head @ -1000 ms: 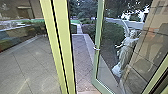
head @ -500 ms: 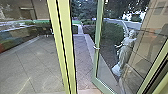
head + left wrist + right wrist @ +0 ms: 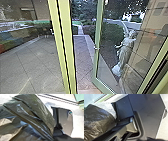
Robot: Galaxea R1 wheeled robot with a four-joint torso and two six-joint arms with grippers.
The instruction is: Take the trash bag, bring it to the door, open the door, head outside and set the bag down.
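Door point(image 3: 99, 30) standing open in front of you, its edge with the handle point(image 3: 96, 48) out over the paving point(image 3: 82, 57), and there's your gap, between that edge and the yellow post point(image 3: 67, 37)! The trash bag point(image 3: 28, 115) is right up close to the robot's body, bulging in both wrist views. What each end effector is doing, open or gripping, you cannot tell, so treat the hold on that bag as unproven. Now, the post looks like the danger: square the base to the gap before you commit, arms tucked in, nice and slow. Mind that loose plastic, it could snag on the post or the handle. Steady speed, no sharp turn, and don't nudge the door!
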